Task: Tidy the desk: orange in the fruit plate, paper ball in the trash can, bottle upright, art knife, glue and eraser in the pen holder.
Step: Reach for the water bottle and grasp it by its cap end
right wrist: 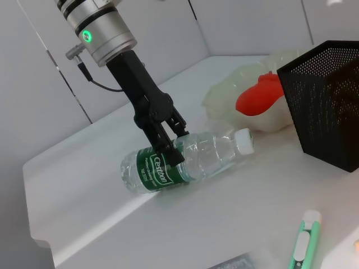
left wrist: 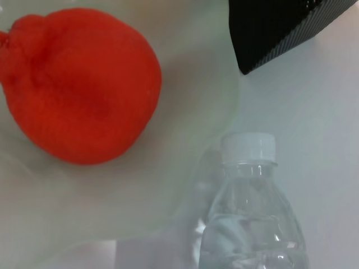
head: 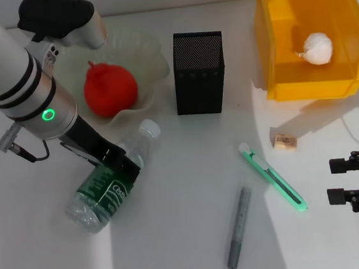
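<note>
Now the yellow trash can [head: 275, 66] holds the paper ball [head: 318, 48]. The orange [head: 110, 88] sits in the fruit plate [head: 148, 54]. My left gripper [head: 120, 166] is clamped on the lying bottle [head: 97, 204]; my right gripper [head: 348, 181] hangs open, empty.

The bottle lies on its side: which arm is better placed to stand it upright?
The left. The left gripper is already down on the bottle, its fingers astride the green label. The right gripper hangs far across the desk, beside the art knife, with nothing in it.
</note>
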`<state>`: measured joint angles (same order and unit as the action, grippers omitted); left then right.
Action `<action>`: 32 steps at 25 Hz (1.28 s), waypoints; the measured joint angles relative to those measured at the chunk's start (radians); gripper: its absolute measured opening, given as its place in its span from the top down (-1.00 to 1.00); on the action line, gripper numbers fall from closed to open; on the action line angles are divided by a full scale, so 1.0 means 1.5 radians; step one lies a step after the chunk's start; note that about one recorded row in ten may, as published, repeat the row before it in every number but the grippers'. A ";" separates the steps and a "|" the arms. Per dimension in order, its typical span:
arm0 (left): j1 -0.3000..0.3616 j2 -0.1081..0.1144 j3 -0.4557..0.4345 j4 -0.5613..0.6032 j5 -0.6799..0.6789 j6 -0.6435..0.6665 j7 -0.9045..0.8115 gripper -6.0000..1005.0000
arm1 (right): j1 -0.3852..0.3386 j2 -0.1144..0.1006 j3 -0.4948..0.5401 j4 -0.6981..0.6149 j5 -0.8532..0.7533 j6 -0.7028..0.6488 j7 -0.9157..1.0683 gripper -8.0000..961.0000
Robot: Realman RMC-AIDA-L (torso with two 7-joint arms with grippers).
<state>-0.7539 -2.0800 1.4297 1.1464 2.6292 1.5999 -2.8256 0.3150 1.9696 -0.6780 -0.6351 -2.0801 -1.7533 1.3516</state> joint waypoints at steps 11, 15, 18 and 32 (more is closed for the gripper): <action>0.006 0.000 0.001 0.004 -0.001 0.002 0.005 -0.53 | 0.000 0.000 0.000 0.000 0.000 0.004 -0.001 -0.49; 0.024 0.000 0.001 0.038 -0.004 0.002 0.007 -0.50 | -0.002 0.000 0.000 0.001 0.000 0.009 -0.001 -0.49; 0.033 0.002 0.001 0.054 -0.008 0.002 0.007 -0.50 | -0.002 0.000 0.000 0.001 0.000 0.009 -0.001 -0.49; 0.040 0.003 0.000 0.052 -0.020 -0.002 0.013 -0.32 | -0.001 0.000 0.001 0.001 0.000 0.009 -0.001 -0.49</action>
<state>-0.6937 -2.0756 1.4299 1.2247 2.5989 1.5972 -2.8056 0.3132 1.9696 -0.6773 -0.6335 -2.0801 -1.7394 1.3496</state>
